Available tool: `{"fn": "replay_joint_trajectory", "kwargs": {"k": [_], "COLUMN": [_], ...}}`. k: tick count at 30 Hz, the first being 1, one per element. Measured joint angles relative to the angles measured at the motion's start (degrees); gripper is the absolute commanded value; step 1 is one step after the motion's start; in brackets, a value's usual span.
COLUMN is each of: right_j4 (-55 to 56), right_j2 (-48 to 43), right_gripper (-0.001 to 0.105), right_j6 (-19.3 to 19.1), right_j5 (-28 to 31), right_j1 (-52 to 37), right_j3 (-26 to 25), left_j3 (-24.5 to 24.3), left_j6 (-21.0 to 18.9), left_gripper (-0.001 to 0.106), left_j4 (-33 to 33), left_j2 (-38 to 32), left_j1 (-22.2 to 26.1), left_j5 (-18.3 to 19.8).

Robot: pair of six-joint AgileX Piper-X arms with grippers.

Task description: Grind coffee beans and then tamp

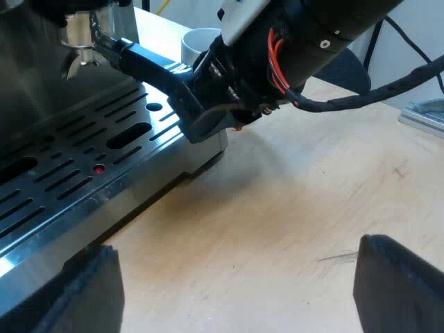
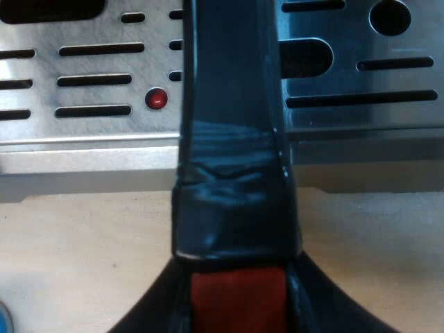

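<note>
Right gripper gripping holder handle, tray edge below — left gripper wide over table

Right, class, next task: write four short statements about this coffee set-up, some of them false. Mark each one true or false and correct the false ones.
1. The metal holder is locked into the espresso machine. True.
2. The left gripper holds a mug. False: it is open over the wooden table and holds nothing. The white mug stands beyond the right arm.
3. The right gripper is shut on the handle, its fingers on either side of the red end. True.
4. The handle lies flat on the table. False: it juts out above the slotted drip tray.
</note>
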Motion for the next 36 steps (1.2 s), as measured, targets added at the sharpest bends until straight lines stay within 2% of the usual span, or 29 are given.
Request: {"fn": "replay_joint_trajectory", "kwargs": {"k": [5, 15, 23, 27, 36], "right_j4": [0.0, 0.49, 2.6, 5.18, 5.62], "right_j2": [0.0, 0.0, -0.3, -1.22, -1.07], "right_gripper": [0.0, 0.0, 0.0, 0.0, 0.0], "right_j6": [2.36, 2.93, 5.06, 6.18, 6.05], "right_j5": [1.9, 3.74, 5.83, 5.28, 3.95], "right_j1": [1.52, 2.88, 5.05, 6.59, 9.08], "right_j3": [0.28, 0.27, 0.27, 0.93, 1.21], "left_j3": [0.0, 0.0, 0.0, 0.0, 0.0], "left_j6": [0.0, 0.0, 0.0, 0.0, 0.0], "left_gripper": [0.069, 0.069, 0.069, 0.069, 0.069], "left_j4": [0.0, 0.0, 0.0, 0.0, 0.0], "left_j2": [0.0, 0.0, 0.0, 0.0, 0.0], "left_j1": [0.0, 0.0, 0.0, 0.0, 0.0], "left_j5": [0.0, 0.0, 0.0, 0.0, 0.0]}}
